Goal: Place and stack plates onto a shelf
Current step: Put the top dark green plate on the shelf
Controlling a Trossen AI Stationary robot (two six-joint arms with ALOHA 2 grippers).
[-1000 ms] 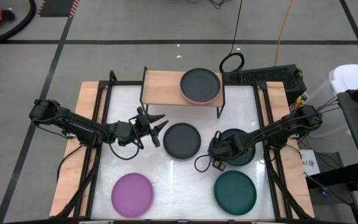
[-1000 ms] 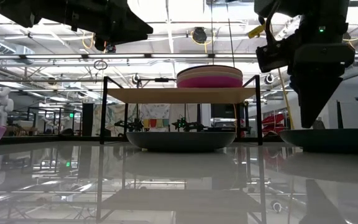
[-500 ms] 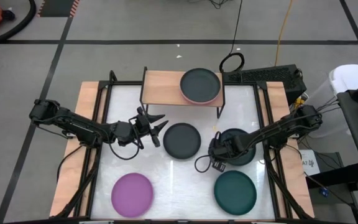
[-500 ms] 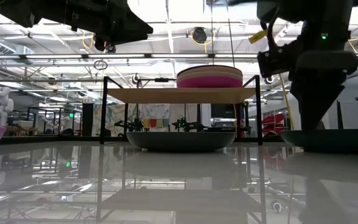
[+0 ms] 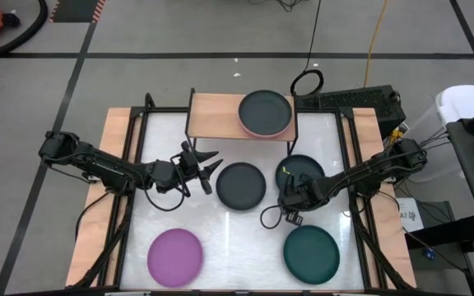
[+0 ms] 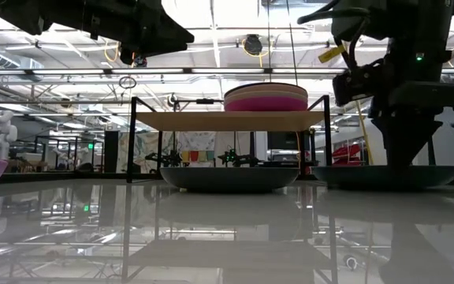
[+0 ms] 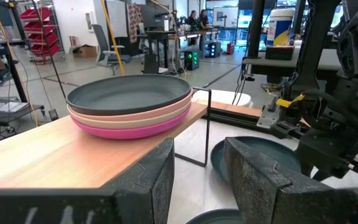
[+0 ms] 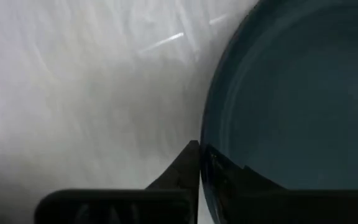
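Change: right gripper has lowered slightly since the earlier frames, and more of the dark teal plate shows behind it; its jaws have gone from spread to pressed onto that plate's near rim.
Right jaws: pinching the rim of the dark teal plate, one finger outside the wall, the other inside the bowl.
Left jaws: left gripper spread and empty, hovering just left of the charcoal plate.
Step in hand: grasp made on a plate lying on the table; lift not yet begun, by my reading.
Next move: raise the plate clear of the table, carry it beyond the right jaws to the shelf, and keep it level.
Shelf: light wooden board on thin black legs; stack of plates on its right half, charcoal over beige over magenta.
Still on the table: purple plate and second teal plate, nearer than either jaws.
Materials: matte, round, shallow plates with low upturned rims; glossy white reflective table.
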